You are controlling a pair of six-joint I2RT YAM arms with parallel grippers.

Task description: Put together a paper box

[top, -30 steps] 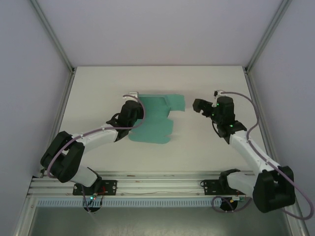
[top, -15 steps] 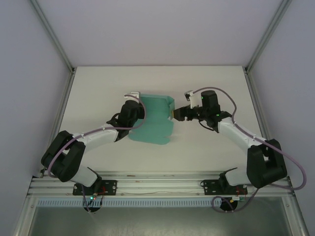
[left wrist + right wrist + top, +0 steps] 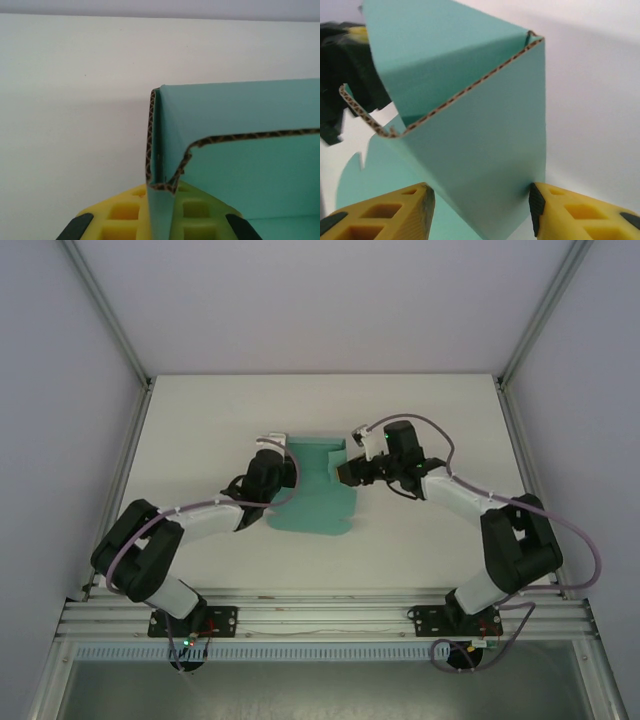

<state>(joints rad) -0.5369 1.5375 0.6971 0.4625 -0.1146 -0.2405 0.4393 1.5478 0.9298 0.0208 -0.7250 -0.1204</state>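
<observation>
The teal paper box (image 3: 315, 502) lies partly folded on the middle of the white table (image 3: 200, 415). Its left wall stands upright, and my left gripper (image 3: 283, 468) is shut on it. In the left wrist view the corrugated edge of the paper box (image 3: 240, 150) runs down into the left gripper (image 3: 167, 195), pinched between its yellow fingers (image 3: 120, 212). My right gripper (image 3: 347, 473) is at the box's right side. There a raised, folded panel of the paper box (image 3: 470, 140) stands between the parted jaws of the right gripper (image 3: 480, 202). The right pad (image 3: 537, 207) touches the panel's edge.
Aluminium rails (image 3: 320, 612) carrying both arm bases run along the near edge. White walls with metal posts (image 3: 105, 315) enclose the table on three sides. My left arm's dark wrist (image 3: 342, 65) sits just behind the panel in the right wrist view.
My right gripper has swung left to the box's right flap, which now stands up instead of lying flat, and its jaws have narrowed. The left gripper has kept its grip.
</observation>
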